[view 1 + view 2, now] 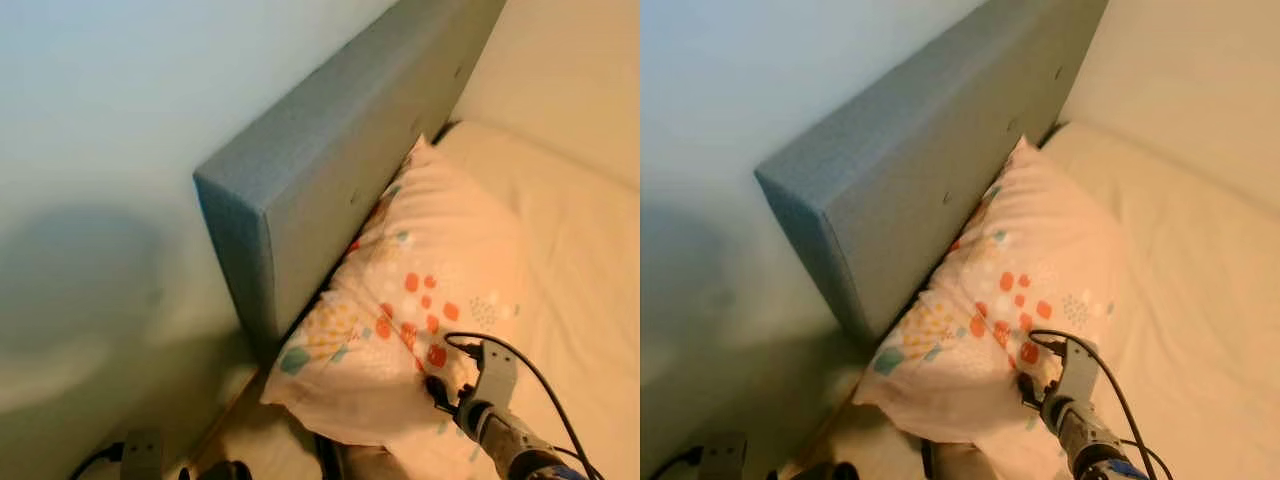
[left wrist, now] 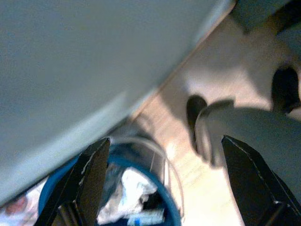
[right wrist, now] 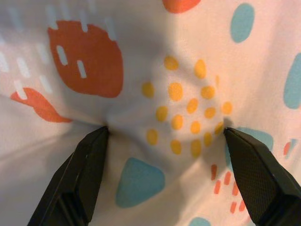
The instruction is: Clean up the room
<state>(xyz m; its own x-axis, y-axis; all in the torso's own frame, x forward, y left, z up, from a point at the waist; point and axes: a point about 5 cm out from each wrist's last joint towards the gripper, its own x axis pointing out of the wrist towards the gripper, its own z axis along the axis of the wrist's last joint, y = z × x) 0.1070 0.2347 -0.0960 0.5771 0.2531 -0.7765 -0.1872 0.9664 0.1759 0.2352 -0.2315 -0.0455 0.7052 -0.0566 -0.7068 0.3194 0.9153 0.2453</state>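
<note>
Right tool (image 3: 164, 136) spread, tips pressed into pillow (image 1: 420, 300), no pinch yet. Pillow lies on bed (image 1: 580, 280), leaning against headboard (image 1: 330, 160) at left. Close on gathered fabric before lifting. Left tool (image 2: 160, 179) spread, idle above bin (image 2: 141, 207).

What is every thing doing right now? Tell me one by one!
Pillow: lies on the bed, leaning against the headboard, dented by the fingertips pressing into it.
Right gripper: open, fingertips pressing into the pillow.
Left gripper: open, hangs above the bin, holding nothing.
Bin: on the floor, has crumpled trash inside.
Headboard: upright against the wall.
Bed: sheet mostly smooth.
</note>
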